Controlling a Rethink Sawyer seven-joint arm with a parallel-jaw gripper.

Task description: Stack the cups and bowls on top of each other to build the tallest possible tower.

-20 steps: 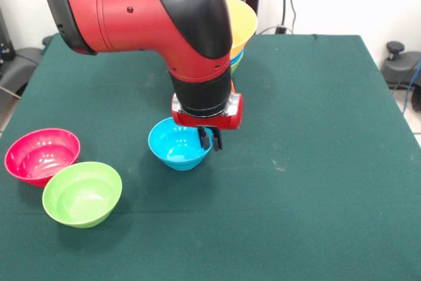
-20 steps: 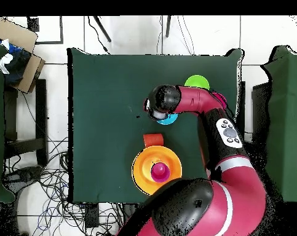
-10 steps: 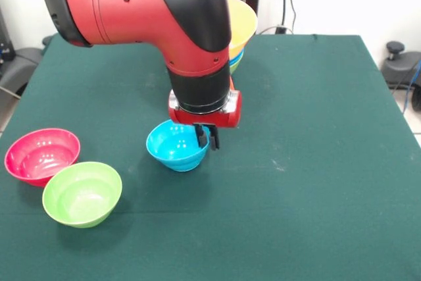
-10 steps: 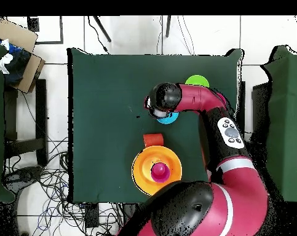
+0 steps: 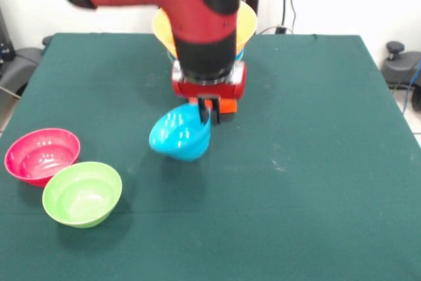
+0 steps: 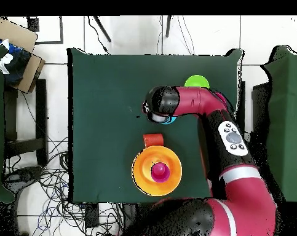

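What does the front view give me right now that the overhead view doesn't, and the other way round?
Front only: the hand shut on the rim of the light-blue bowl, which hangs tilted, and the whole pink-red bowl.

Overhead only: a pink cup standing inside the orange-yellow bowl.

Both: the green tabletop, the loose green bowl and the orange-yellow bowl.
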